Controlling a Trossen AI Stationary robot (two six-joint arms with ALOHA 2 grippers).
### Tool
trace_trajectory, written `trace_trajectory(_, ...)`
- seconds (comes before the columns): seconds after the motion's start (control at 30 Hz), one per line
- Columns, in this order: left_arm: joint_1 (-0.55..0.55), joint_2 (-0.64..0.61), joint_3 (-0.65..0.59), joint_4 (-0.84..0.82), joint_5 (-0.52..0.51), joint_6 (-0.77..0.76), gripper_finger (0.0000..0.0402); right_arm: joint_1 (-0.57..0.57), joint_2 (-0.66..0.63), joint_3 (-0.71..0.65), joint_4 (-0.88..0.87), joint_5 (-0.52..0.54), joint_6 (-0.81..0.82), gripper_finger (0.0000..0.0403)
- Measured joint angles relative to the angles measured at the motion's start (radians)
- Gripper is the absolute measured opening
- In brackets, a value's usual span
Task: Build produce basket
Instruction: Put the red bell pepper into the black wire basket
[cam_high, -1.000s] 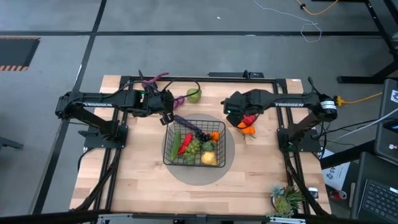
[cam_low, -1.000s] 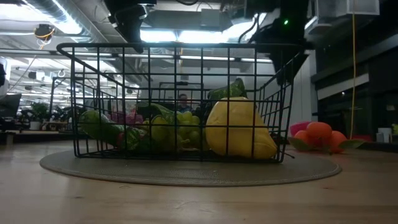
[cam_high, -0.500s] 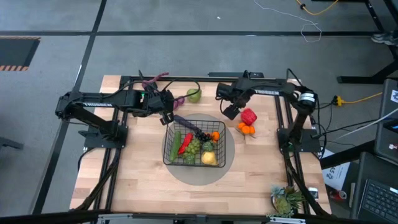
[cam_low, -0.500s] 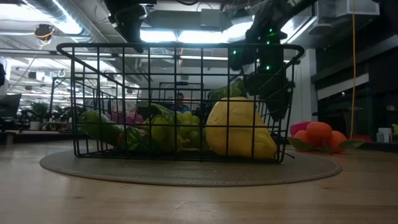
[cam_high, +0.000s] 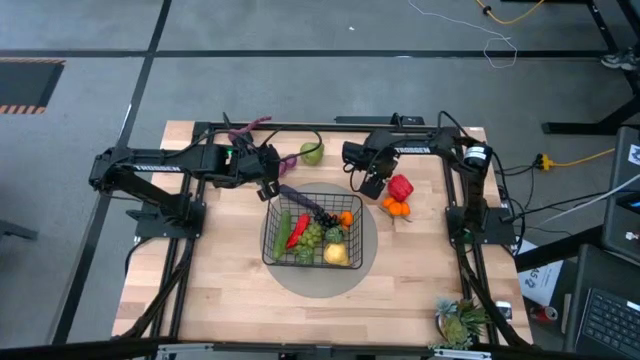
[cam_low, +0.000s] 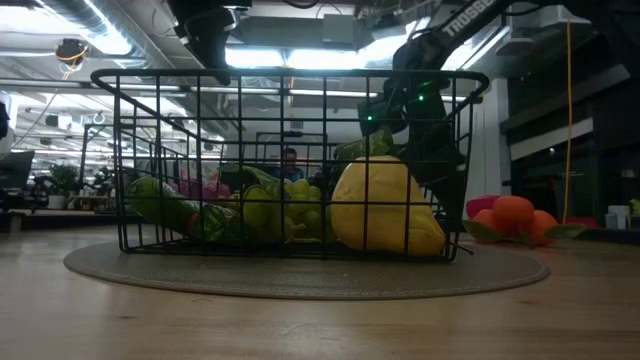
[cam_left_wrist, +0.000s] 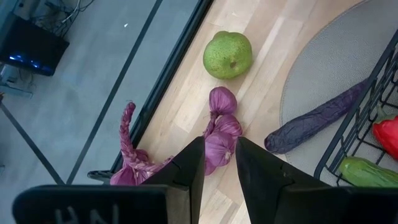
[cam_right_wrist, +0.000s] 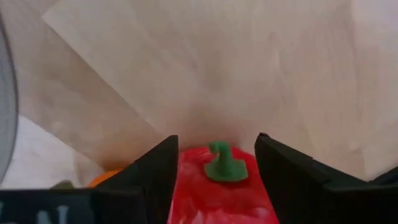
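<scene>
The black wire basket stands on a grey round mat and holds a cucumber, a red chili, green grapes, an orange and a lemon. A dark purple long vegetable lies across its far rim. My left gripper is just beyond the basket's far-left corner, part open and well above the table. The green pear rests on the table past it. My right gripper is open. Its fingers stand on either side of the red pepper, which sits on the table beside the oranges. My left gripper holds nothing; its wrist view shows the purple string below, with a bulb between the two fingers. The braided tail runs off on one side of the fingers. Two more bulbs lie beyond the fingertips toward the pear. The fingers hide part of the string.
A spiky potted plant stands at the table's near right corner. Bare wood lies left of and in front of the mat. A black frame rail runs along the far edge. A person shows far behind the basket in the low view.
My right gripper has turned and come down to the red pepper. The pepper and oranges now show uncovered on the table.
</scene>
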Motion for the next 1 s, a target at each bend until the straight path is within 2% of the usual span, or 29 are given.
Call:
trace_trajectory(0.2,0.0,0.0,0.0,0.0,0.0,0.0,0.0085,-0.007,0.01,0.0,-0.019,-0.038,0.009,0.0183)
trace_trajectory(0.5,0.0,0.0,0.0,0.0,0.0,0.0,0.0085,-0.011,0.03,-0.002,-0.017,-0.039,0.007,0.0181)
trace_trajectory(0.8,0.0,0.0,0.0,0.0,0.0,-0.001,0.0085,-0.014,0.032,-0.059,-0.005,-0.041,0.011,0.0179)
trace_trajectory(1.0,0.0,0.0,0.0,0.0,0.0,-0.001,0.0085,-0.014,0.032,-0.076,-0.001,0.018,0.038,0.0141)
